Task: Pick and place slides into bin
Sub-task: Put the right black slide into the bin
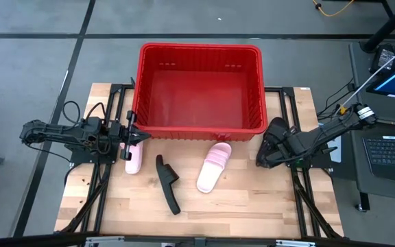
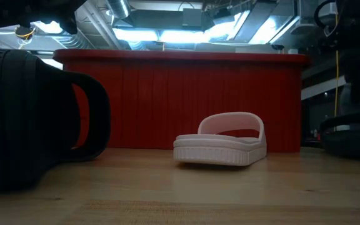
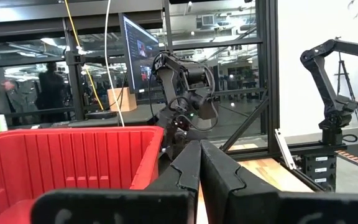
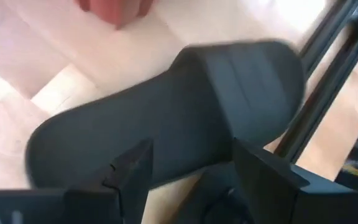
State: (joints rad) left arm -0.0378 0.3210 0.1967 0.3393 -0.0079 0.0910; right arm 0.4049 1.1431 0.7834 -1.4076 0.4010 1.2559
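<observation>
While the right end effector [image 4: 185, 180] hung spread over the black ribbed slide [image 4: 166, 124] at the tabletop's 3 o'clock edge, just beside the red lattice bin [image 1: 201, 51], closing squarely across its strap looked wisest; the left end effector [image 3: 201, 168] waited closed at 9 o'clock.

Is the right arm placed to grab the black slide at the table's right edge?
Probably yes: the right gripper is open directly over that black slide, with nothing between them.

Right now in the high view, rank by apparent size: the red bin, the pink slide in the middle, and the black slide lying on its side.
1. red bin, by far the largest.
2. and 3. pink slide and black slide: similar length; the black one lies on edge and shows narrower, so no firm ranking.
</observation>
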